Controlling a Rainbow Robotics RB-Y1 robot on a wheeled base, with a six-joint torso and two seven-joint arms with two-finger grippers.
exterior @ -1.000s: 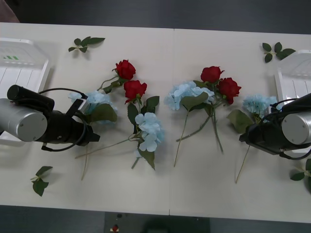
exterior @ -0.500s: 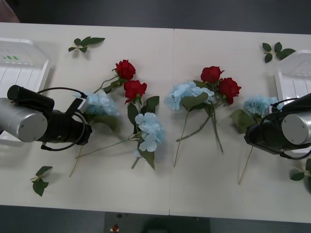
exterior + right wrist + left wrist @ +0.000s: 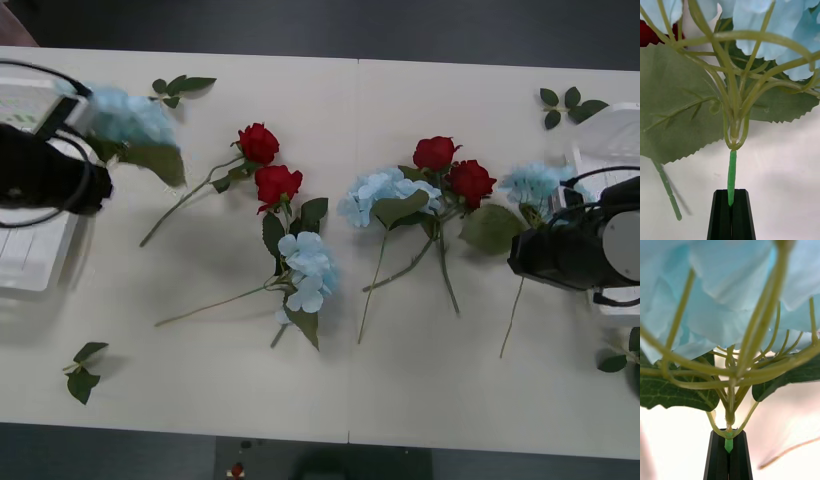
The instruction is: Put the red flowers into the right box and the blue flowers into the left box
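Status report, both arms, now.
Left gripper shut on a blue flower, at the left box. Right gripper shut on another blue flower. Nothing blocking.

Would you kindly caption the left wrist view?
Left hand shut on a blue flower's stem just under its head.

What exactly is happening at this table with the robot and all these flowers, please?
Both arms are sorting artificial flowers. The left gripper, over by the left box, is shut on a blue hydrangea held by its stem. The right gripper, near the right box, is also shut on a hydrangea. Four red roses and two more hydrangeas lie mid-table.
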